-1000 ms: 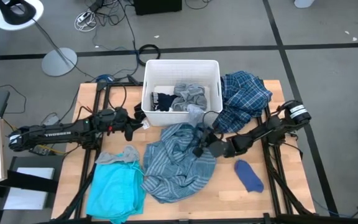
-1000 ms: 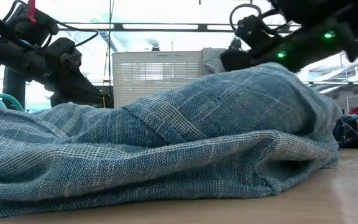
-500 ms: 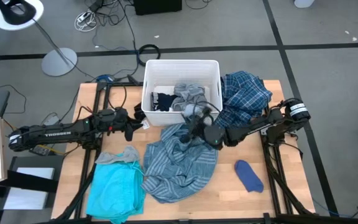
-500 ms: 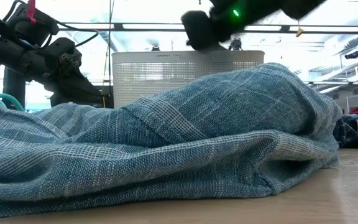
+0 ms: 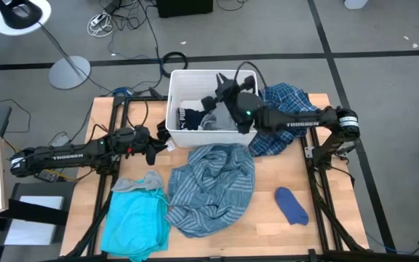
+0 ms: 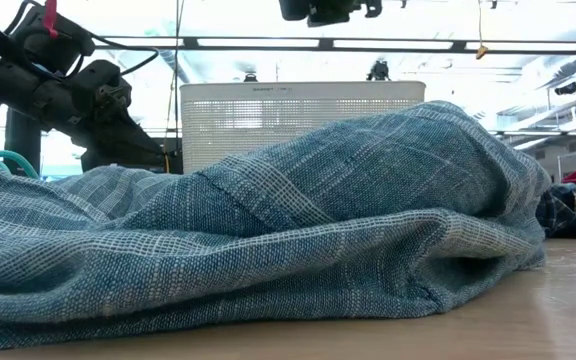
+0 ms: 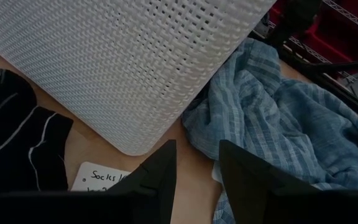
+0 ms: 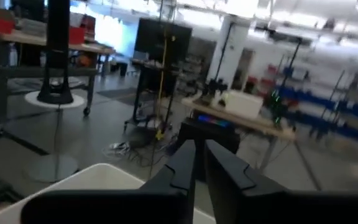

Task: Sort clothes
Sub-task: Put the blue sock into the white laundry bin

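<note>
The white bin (image 5: 213,74) stands at the table's far middle and holds a dark piece with white marks and grey pieces (image 5: 211,122). The blue-grey striped shirt (image 5: 209,185) lies crumpled mid-table and fills the low view (image 6: 268,230). The turquoise garment (image 5: 133,222) and a grey one (image 5: 133,183) lie near left. The plaid shirt (image 5: 286,116) lies right of the bin. My right gripper (image 5: 220,93) is raised over the bin, shut (image 8: 199,163), with nothing seen between its fingers. My left gripper (image 7: 194,168) is open by the bin's near left corner (image 5: 162,142).
A blue sock (image 5: 291,206) lies near right on the wooden table (image 5: 326,225). By the bin's near left corner, the left wrist view shows a handwritten card (image 7: 101,180) and a dark striped piece (image 7: 17,143). Cables and a lamp base lie on the floor beyond.
My right gripper has risen from the striped shirt's far edge and swung toward the table's far edge. It is now high over the bin, tipped up from slanting down to about level. The striped shirt has stayed where it was.
</note>
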`<state>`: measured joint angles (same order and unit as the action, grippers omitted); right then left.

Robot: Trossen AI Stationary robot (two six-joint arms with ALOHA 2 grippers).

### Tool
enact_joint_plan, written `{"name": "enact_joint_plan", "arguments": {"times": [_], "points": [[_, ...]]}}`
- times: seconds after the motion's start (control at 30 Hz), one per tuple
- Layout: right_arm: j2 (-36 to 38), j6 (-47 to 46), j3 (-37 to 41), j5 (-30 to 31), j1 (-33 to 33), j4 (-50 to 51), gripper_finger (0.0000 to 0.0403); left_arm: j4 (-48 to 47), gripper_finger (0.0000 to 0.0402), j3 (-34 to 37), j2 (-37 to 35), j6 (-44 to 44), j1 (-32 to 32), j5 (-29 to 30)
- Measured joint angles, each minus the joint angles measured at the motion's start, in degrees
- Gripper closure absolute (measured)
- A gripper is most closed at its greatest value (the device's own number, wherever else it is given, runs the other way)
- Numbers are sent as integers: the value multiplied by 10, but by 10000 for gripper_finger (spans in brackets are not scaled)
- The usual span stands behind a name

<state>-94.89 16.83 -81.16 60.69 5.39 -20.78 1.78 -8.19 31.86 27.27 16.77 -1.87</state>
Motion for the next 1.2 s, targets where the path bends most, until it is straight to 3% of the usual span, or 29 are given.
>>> {"name": "enact_joint_plan", "arguments": {"times": [0.13, 0.23, 0.57, 0.83, 1.07, 1.2], "points": [[-1, -189, -52, -113, 18, 252, 332, 0, 275, 0, 0, -3, 0, -1], [-1, -268, -75, -193, 37, 371, 306, 0, 275, 0, 0, -5, 0, -1], [83, -329, -98, -197, -3, 624, 258, -1, 275, 0, 0, -14, 0, -2], [171, -587, -48, -208, -142, 892, 259, 1, 275, 0, 0, -15, 0, -3], [202, -847, 64, -288, -301, 945, 260, 0, 275, 0, 0, -13, 0, -3], [201, -969, 146, -389, -364, 927, 260, 0, 275, 0, 0, -12, 0, -3]]}}
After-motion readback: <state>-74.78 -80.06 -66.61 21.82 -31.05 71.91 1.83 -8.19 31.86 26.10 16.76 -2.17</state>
